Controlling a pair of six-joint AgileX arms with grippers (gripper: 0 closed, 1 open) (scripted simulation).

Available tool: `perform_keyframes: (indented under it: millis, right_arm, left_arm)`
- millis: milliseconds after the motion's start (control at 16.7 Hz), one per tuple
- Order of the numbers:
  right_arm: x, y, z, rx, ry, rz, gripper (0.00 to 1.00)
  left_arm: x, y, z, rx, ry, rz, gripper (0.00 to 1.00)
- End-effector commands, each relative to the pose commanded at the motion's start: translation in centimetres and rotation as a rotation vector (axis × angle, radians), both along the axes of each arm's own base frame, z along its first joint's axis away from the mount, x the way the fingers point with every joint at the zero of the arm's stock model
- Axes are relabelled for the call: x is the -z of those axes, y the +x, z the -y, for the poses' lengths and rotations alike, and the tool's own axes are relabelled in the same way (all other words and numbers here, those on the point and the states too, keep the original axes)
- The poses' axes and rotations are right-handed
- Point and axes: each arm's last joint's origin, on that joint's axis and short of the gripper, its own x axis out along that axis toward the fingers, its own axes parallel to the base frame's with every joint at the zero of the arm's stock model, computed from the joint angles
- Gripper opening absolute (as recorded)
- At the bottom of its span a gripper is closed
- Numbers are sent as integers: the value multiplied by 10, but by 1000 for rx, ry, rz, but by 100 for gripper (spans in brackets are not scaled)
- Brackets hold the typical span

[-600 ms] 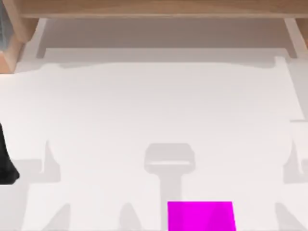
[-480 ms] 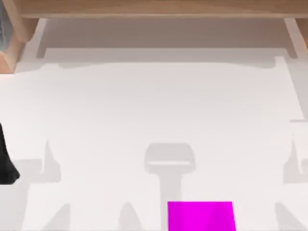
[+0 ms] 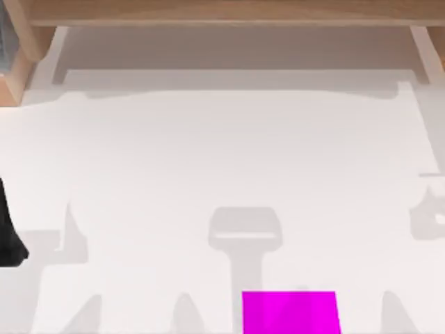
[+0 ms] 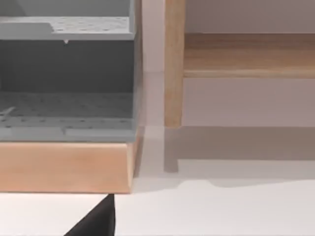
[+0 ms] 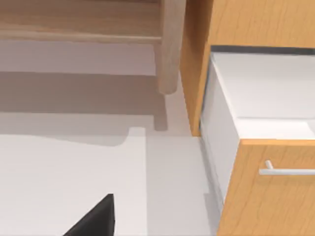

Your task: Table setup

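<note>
From above, the table (image 3: 222, 160) spreads white and bare across almost the whole frame. A magenta pad (image 3: 290, 312) lies flat at its near edge, a little right of the middle. A light wooden frame (image 3: 222, 12) runs along the far edge, with a post coming down at each far corner. A black part of the left arm (image 3: 8, 233) juts in at the left edge; whether its gripper is released or clenched cannot be told.

In the left wrist view, the tabletop meets a grey shelf unit (image 4: 66, 73) on a wooden base (image 4: 66, 167), beside a wooden post (image 4: 173, 64). No writing is legible on it.

In the right wrist view, a wooden cabinet (image 5: 266, 187) stands off the table's edge, with a white drawer (image 5: 261, 93) pulled open and a metal handle (image 5: 288, 170) on the front below. The right gripper's state cannot be told either.
</note>
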Motion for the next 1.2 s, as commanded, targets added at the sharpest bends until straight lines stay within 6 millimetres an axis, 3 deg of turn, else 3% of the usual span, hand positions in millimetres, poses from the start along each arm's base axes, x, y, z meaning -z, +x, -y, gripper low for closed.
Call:
perform_keyframes:
  millis: [240,420,540,720,900,1200]
  right_arm:
    - [-63,50,14,45,-28,-240,100]
    - [-94,114,35,68,-36,-449,100]
    - [-99,163,55,75,-34,-590,100]
    - [-83,234,91,72,-19,-791,100]
    - [-45,290,128,54,5,-966,100]
    - [26,340,165,-8,39,-1171,100]
  left_arm:
    - [0,0,0,0,0,0,100]
    - [0,0,0,0,0,0,100]
    - [0,0,0,0,0,0,100]
    - [0,0,0,0,0,0,100]
    - [0,0,0,0,0,0,100]
    - [0,0,0,0,0,0,100]
